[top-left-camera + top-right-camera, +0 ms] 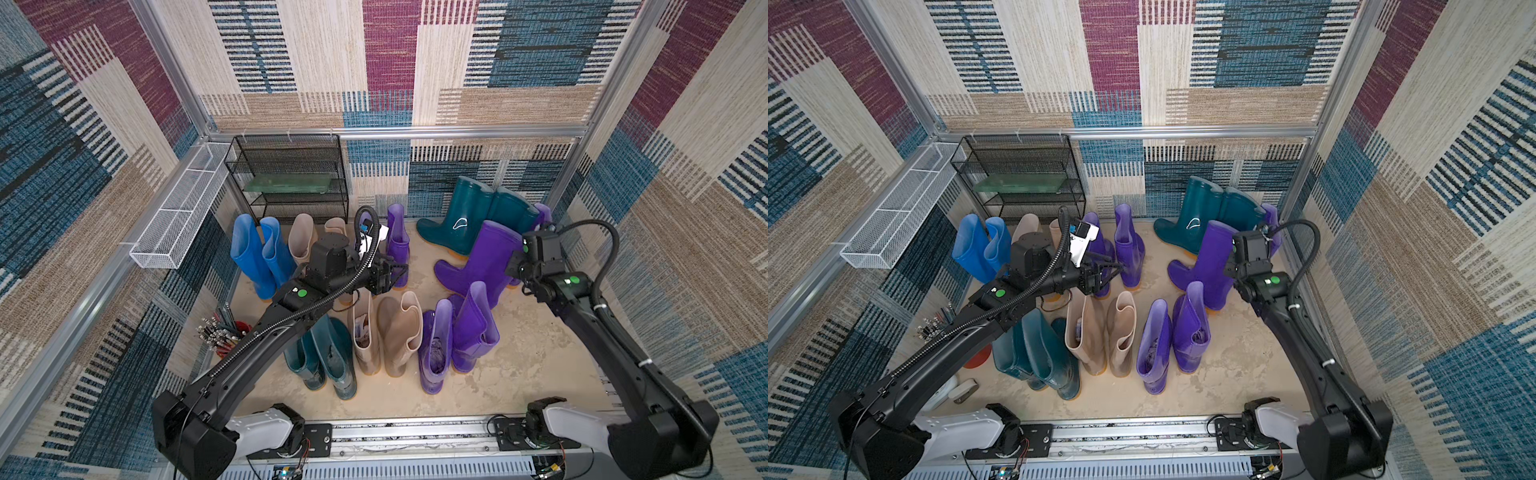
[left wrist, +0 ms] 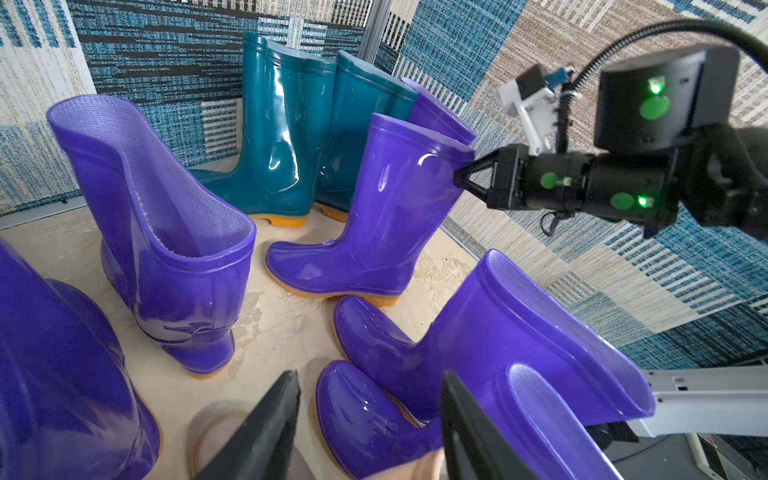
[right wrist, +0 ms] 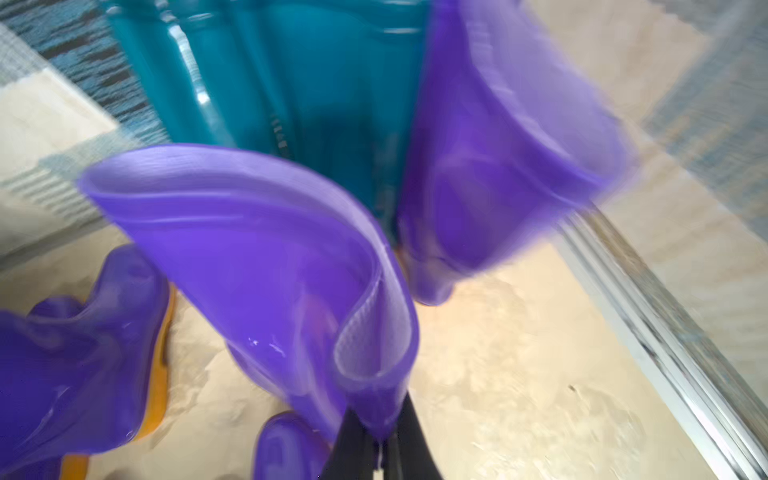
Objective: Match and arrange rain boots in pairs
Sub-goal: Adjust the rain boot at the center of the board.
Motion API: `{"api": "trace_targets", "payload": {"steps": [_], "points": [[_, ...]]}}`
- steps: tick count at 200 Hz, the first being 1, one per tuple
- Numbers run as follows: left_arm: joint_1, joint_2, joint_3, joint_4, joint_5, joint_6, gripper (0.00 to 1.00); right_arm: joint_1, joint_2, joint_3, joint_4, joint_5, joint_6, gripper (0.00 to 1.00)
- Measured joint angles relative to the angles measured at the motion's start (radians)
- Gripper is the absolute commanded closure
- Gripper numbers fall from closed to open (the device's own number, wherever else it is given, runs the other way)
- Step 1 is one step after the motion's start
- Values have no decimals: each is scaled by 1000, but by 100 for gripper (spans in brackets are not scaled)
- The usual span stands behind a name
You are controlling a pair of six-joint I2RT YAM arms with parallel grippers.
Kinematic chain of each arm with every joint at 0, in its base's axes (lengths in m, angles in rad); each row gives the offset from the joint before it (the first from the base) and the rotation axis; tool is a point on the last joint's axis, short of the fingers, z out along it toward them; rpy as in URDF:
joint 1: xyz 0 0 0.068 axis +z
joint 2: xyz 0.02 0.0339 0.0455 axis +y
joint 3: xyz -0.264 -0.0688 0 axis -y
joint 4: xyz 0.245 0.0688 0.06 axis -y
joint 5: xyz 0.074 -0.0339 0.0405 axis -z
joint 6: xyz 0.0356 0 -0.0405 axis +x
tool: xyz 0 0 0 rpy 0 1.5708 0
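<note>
1. The right gripper (image 2: 461, 179) is closed tight on the top rim of a tall purple boot (image 2: 386, 216). It pinches the back edge of the shaft. The right wrist view is blurred, but it shows the dark fingers (image 3: 349, 453) pressed together on that folded rim.
2. The held boot stands upright with its toe pointing away from the right gripper. Its orange sole looks to be on the floor (image 2: 282, 332).
3. Just past the right gripper, behind the held boot, stands a second purple boot (image 2: 440, 112). Beyond both is the far teal pair (image 2: 282, 137), side by side by the back wall.
4. The left gripper (image 2: 369, 376) has its fingers about halfway apart with nothing between them. It hangs above the boots and touches none.
5. Directly below and ahead of the left gripper is the short purple pair (image 2: 498, 332), close together. To its other side an open-topped purple boot (image 2: 166, 232) stands beside another purple one.
6. In both top views, a beige pair (image 1: 399, 328) stands under the left gripper's wrist. The near teal pair (image 1: 328, 357) sits beneath the left forearm. A blue pair (image 1: 257, 253) stands behind the left arm, near a black wire shelf (image 1: 291, 174).
</note>
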Motion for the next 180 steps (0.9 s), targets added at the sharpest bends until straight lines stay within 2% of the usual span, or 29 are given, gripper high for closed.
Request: {"api": "trace_targets", "payload": {"steps": [46, 79, 103, 118, 134, 148, 160, 180], "points": [[0, 0, 0, 2, 1, -8, 44, 0, -299, -132, 6, 121, 16, 100], [0, 0, 0, 2, 1, -18, 45, 18, -349, -170, 2, 101, 66, 100], [0, 0, -1, 2, 1, -18, 45, 77, -383, -201, -31, 53, 124, 100], [0, 0, -1, 2, 1, -18, 45, 143, -415, -208, -52, 23, 154, 92], [0, 0, -1, 2, 1, -18, 45, 221, -436, -205, -74, 17, 184, 91], [0, 0, 0, 2, 1, -18, 45, 289, -443, -203, -83, 17, 204, 80], [0, 0, 0, 2, 0, -18, 45, 340, -435, -203, -83, 18, 210, 63], [0, 0, 0, 2, 0, -18, 45, 419, -400, -190, -98, 17, 217, 58]]}}
